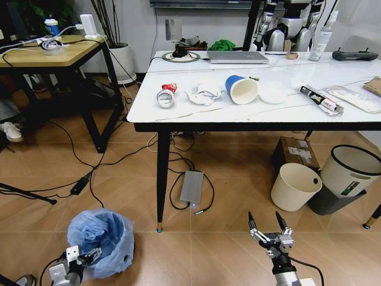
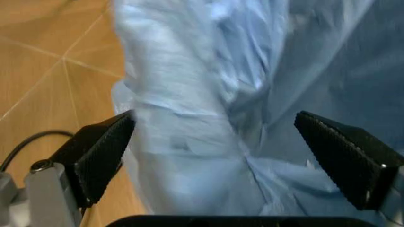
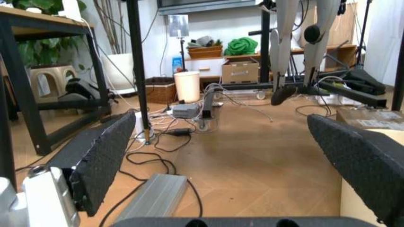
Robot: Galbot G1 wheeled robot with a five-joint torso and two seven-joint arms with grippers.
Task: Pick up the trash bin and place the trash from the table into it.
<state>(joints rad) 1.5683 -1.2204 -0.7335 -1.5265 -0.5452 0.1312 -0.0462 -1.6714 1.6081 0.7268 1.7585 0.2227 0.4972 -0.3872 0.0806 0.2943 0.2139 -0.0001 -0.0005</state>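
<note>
The trash bin, lined with a crinkled light-blue bag, stands on the floor at the lower left. My left gripper is at its near rim. In the left wrist view the black fingers stand open on either side of the bag's bulging edge, not closed on it. On the white table lies the trash: a blue paper cup on its side, a crushed red can, a crumpled white wrapper, clear packaging and brown cardboard. My right gripper hangs open over bare floor.
A cream bin and a black-rimmed white bin stand under the table's right side. A silver laptop and black controller sit at the table's back. A grey power brick and cables lie by the table leg. A wooden desk stands at the left.
</note>
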